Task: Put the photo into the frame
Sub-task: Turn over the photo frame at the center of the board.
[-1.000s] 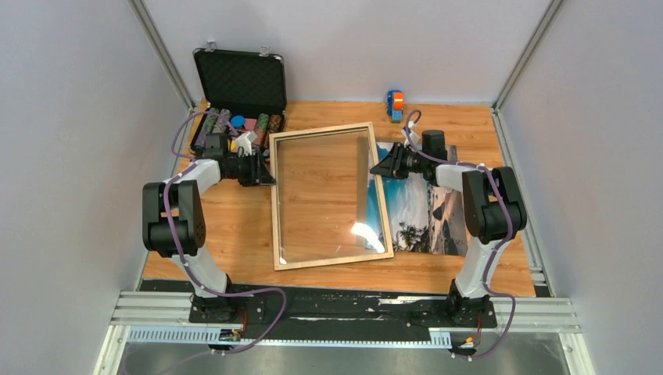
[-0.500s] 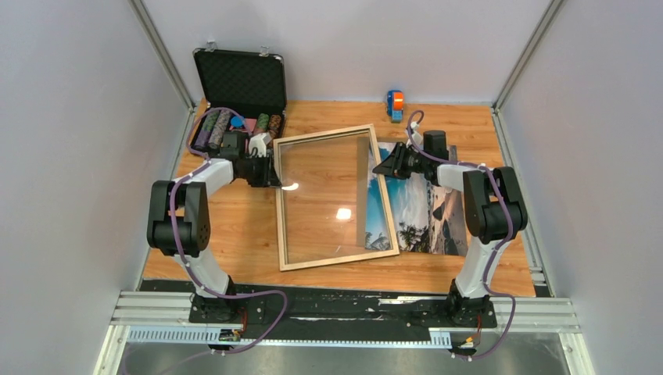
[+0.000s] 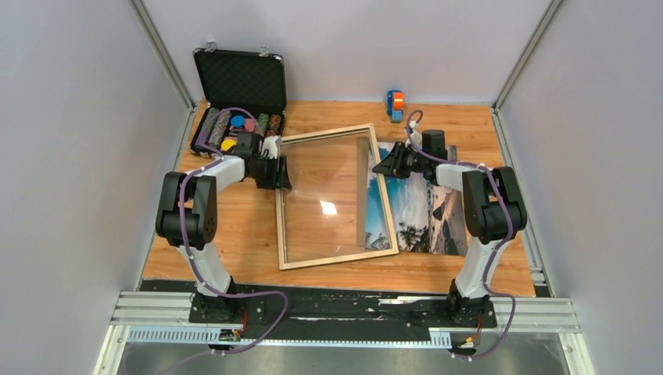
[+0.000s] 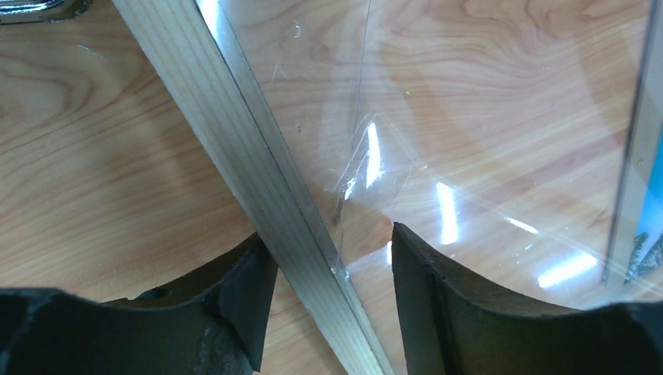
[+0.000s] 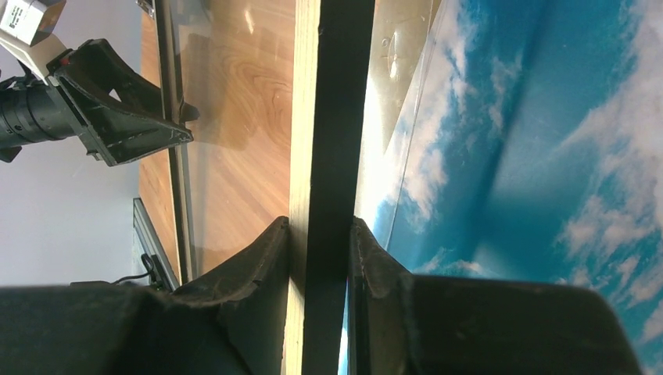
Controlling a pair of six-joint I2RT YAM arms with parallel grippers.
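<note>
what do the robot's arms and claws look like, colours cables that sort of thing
The left arm and right arm match: bulky black joint housings linked by white segments, with a purple cable running along each down to its base. The left claw and right claw each have two matte black, wedge-shaped fingers with slightly scuffed edges.

No lettering, label, brand or number can be read on anything here.
</note>
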